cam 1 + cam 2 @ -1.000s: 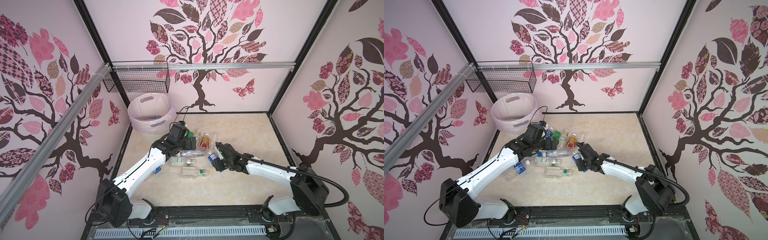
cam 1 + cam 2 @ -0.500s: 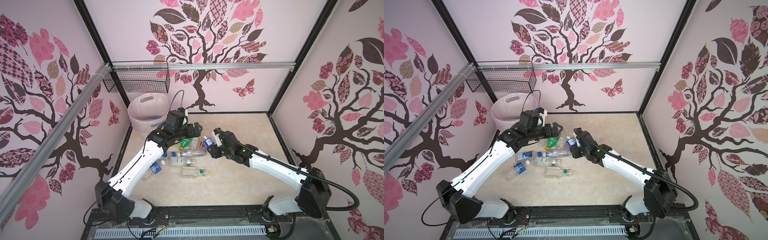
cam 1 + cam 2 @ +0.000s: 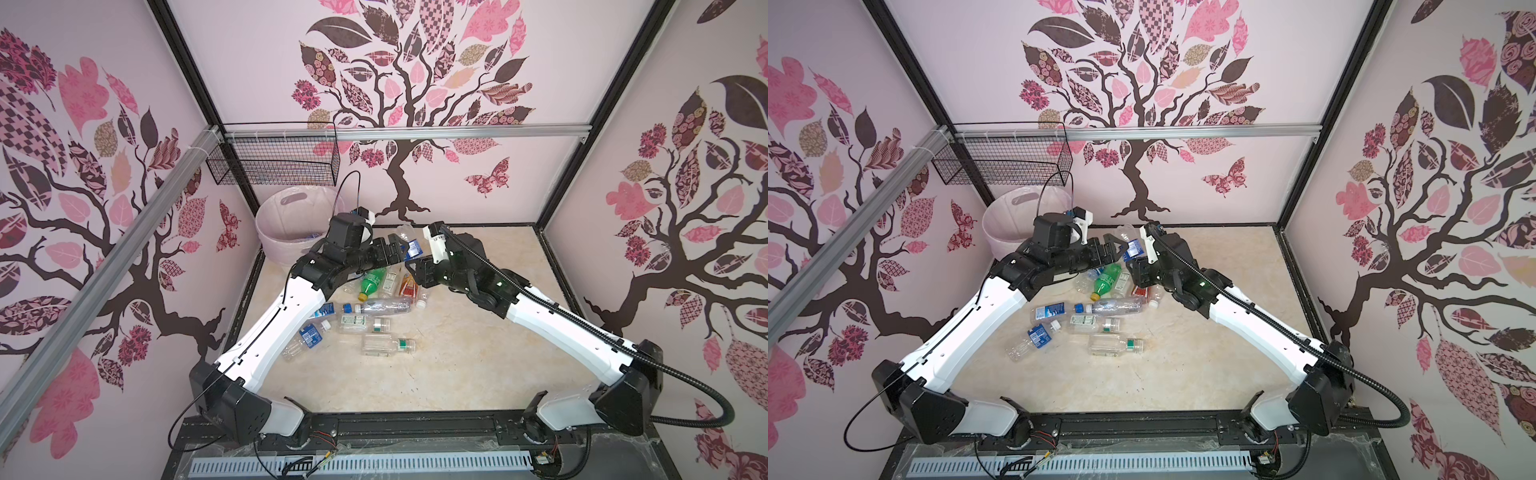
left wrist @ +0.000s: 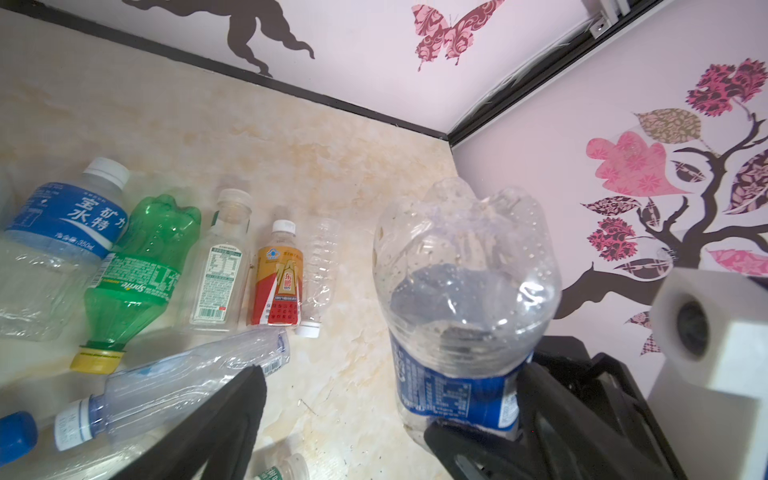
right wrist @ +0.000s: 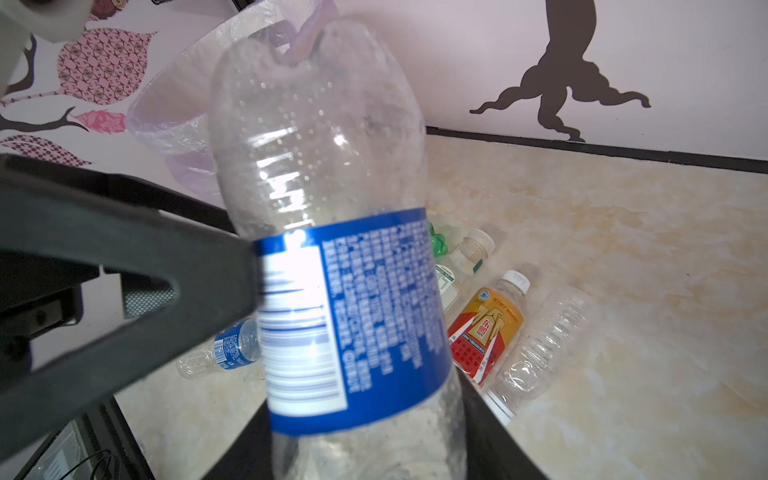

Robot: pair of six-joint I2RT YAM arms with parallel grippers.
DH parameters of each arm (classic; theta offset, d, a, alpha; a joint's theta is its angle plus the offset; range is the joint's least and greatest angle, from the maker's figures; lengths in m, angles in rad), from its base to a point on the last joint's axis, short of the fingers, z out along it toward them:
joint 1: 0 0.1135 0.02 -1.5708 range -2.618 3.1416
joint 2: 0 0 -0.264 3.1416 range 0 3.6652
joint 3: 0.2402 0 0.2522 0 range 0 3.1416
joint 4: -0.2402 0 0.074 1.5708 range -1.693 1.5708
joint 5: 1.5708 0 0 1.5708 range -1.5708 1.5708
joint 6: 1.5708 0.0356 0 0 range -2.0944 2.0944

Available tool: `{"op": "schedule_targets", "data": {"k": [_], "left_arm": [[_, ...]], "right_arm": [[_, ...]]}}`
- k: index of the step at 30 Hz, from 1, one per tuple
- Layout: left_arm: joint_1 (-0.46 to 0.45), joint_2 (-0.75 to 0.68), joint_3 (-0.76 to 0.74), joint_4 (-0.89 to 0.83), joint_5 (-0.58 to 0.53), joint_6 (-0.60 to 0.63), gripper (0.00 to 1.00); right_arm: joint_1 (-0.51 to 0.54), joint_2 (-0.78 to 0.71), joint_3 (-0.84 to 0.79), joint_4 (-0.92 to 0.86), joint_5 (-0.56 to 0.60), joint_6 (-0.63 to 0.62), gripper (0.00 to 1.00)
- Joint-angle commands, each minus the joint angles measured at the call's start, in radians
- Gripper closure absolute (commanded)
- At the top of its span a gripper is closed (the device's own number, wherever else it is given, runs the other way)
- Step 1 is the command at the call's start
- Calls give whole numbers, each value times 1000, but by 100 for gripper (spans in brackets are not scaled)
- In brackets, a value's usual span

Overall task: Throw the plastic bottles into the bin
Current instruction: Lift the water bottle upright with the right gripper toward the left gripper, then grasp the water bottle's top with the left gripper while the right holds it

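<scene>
Risen right end effector [image 3: 412,262] grips bottle [image 3: 412,248]; left end effector [image 3: 397,246] wide open.

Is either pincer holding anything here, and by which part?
The right pincer grips a clear blue-labelled bottle at its neck end, below the label, with the base pointing away. The left pincer stands open at the label and holds nothing.

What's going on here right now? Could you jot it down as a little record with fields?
Right end effector: shut on a clear blue-labelled bottle, raised above the table
Left end effector: open, close beside that bottle
Bin: back left corner, plastic-lined
Loose bottles: many lying on the table, among them a green bottle and an orange-red bottle
Wire basket: hung above the bin
</scene>
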Motion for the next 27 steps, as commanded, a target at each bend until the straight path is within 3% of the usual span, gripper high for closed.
{"op": "schedule_targets", "data": {"k": [1,14,20,27], "left_arm": [[6,25,55,42,20,-23,3],[17,57,43,147,61,-93,19],[17,53,23,176,55,-95,30],[18,50,3,188,41,-87,36]], "right_arm": [[-3,9,34,15,-23,-8,47],[-3,4,18,57,-72,-8,46],[-1,8,8,67,-86,-4,45],[-2,9,3,71,-87,-8,43]]}}
